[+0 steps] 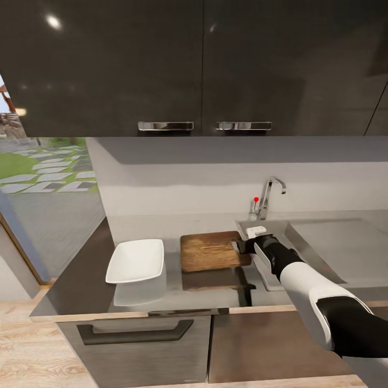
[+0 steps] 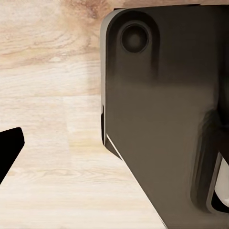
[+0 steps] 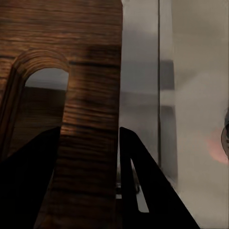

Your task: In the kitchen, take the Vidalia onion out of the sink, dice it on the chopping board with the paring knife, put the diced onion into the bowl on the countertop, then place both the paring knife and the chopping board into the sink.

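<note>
From the head camera I see my right gripper [image 1: 243,247] at the chopping board [image 1: 213,250], which is held just above the countertop [image 1: 86,280] beside the sink [image 1: 323,245]. On my right wrist, the fingers [image 3: 138,191] straddle the board's handle-hole end, seemingly clamped. It looks stiff, fairly heavy; grip that edge firmly. My left wrist faces floor; that gripper's state I cannot tell.

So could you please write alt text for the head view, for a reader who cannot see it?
The right gripper holds the right end of the chopping board just above the grey countertop, beside the sink. A white bowl sits left of the board, under dark wall cabinets.
</note>
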Motion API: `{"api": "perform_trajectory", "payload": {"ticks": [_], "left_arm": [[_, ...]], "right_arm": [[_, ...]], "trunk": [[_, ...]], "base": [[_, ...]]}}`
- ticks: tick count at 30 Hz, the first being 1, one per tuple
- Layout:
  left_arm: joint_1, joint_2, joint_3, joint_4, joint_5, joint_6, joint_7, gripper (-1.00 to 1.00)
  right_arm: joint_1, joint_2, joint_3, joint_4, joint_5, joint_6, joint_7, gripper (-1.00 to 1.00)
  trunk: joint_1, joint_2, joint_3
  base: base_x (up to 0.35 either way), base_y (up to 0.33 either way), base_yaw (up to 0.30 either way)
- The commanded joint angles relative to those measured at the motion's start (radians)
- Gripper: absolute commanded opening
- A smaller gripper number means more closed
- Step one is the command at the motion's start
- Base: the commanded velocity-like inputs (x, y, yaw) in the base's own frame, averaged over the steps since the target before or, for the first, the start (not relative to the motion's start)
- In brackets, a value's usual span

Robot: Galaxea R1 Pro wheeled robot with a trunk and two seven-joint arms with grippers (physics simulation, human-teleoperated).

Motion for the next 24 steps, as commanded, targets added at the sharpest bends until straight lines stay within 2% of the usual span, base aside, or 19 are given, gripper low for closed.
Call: {"api": "perform_trajectory", "payload": {"ticks": [1, 13, 18, 24], "left_arm": [[-0.001, 0.0, 0.0, 0.002, 0.001, -0.006, 0.0, 1.0], [-0.001, 0.0, 0.0, 0.002, 0.001, -0.005, 0.0, 1.0], [-0.001, 0.0, 0.0, 0.002, 0.001, -0.005, 0.0, 1.0], [-0.001, 0.0, 0.0, 0.002, 0.001, -0.005, 0.0, 1.0]], "right_arm": [[-0.001, -0.001, 0.004, -0.002, 0.009, 0.005, 0.01, -1.0], [-0.001, -0.006, 0.001, -0.002, 0.011, 0.005, 0.029, -1.0], [-0.001, -0.021, -0.002, -0.002, 0.011, 0.006, 0.026, -1.0], [-0.001, -0.026, -0.029, -0.001, 0.01, 0.007, 0.007, -1.0]], "trunk": [[0.0, -0.001, -0.001], [0.0, -0.001, -0.001], [0.0, -0.001, -0.001], [0.0, -0.001, -0.001]], "base": [[0.0, 0.0, 0.0], [0.0, 0.0, 0.0], [0.0, 0.0, 0.0], [0.0, 0.0, 0.0]]}}
